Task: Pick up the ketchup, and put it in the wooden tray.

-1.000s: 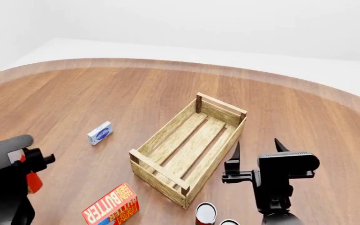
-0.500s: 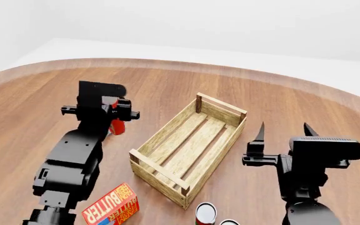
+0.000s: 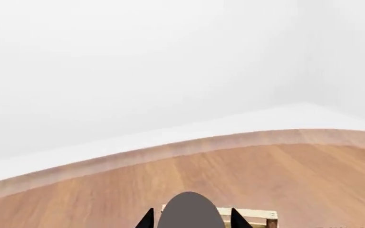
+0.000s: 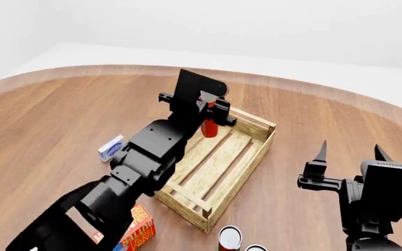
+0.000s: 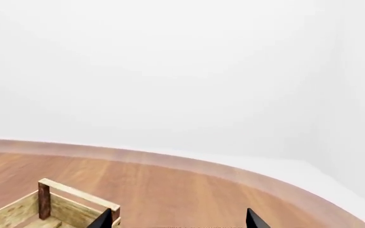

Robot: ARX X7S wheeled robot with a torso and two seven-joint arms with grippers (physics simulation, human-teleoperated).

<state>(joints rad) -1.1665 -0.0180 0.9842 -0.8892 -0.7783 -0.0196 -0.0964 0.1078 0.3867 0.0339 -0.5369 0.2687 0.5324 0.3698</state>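
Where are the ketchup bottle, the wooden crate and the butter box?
ketchup (image 4: 209, 127), head view, red body below the gripper.
wooden tray (image 4: 219, 162), head view, a floor slat.
butter box (image 4: 137, 226), head view, its red and yellow top face.

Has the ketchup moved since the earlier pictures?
Yes. Held in the left gripper, the ketchup went from the table's near left, past the blue box, to above the tray's far end.

The wooden tray (image 4: 215, 172) lies mid-frame on the table (image 4: 61, 115). The ketchup (image 4: 209, 124), held in the left gripper (image 4: 211, 112), hangs over its upper end. A small box (image 4: 110, 148) lies left; the butter box (image 4: 134, 230) and two cans (image 4: 230, 238) sit along the bottom edge.
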